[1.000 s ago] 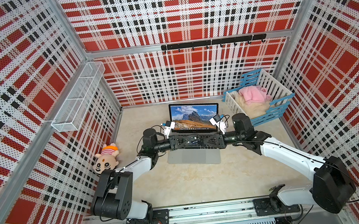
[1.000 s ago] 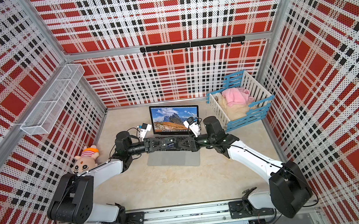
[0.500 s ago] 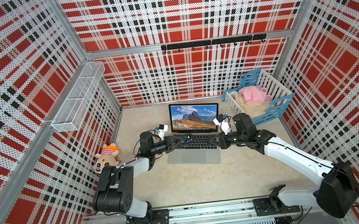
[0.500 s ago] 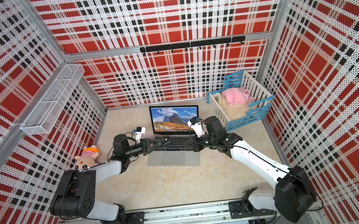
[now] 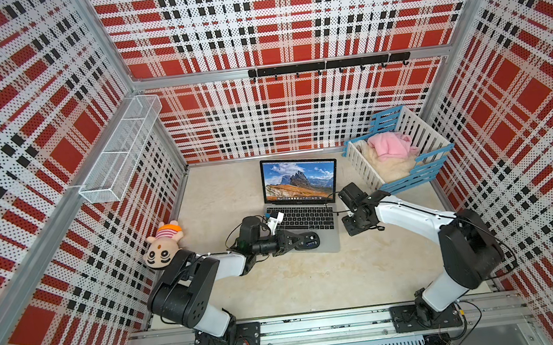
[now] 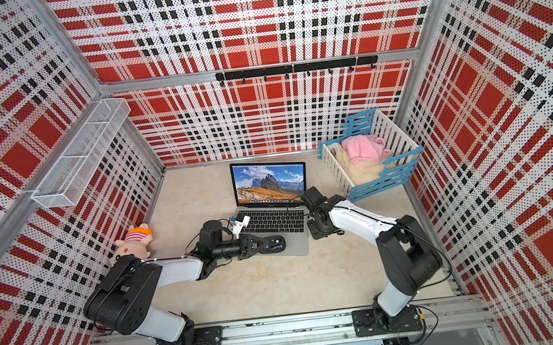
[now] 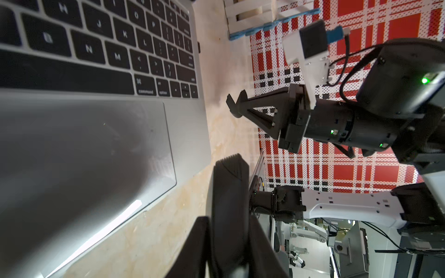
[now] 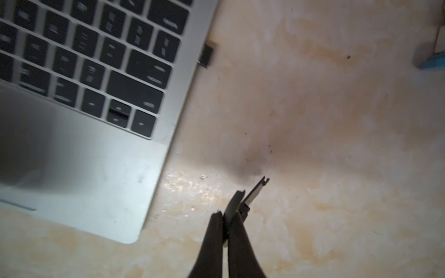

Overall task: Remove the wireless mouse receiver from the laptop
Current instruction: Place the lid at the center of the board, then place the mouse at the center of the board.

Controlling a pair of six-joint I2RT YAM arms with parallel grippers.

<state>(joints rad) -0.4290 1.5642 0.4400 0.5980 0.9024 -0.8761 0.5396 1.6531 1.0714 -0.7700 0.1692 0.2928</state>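
At the far left a plush toy (image 5: 164,246) lies on the table (image 5: 297,283) by the wall. Next comes the left claw (image 5: 298,241), reaching in from the left. It is partly open and clamps the black mouse (image 5: 311,240) by its top and underside, over the front of the laptop (image 5: 330,239) at the trackpad. The mouse is held clear of the laptop. The laptop stands open, with a mountain scene on its screen.

The receiver (image 8: 206,56) is plugged into the laptop's right edge, level with the keyboard's right end. It shows in the left wrist view too (image 7: 199,47), and nothing touches it. The right claw (image 7: 236,104) hangs over bare table just beside that edge, nearer the front corner and apart from the receiver. Its jaws are nearly closed, and a thin dark piece is pinched between them.

At the far right a blue and white crate (image 5: 409,180) holds pink cloth (image 5: 388,146).
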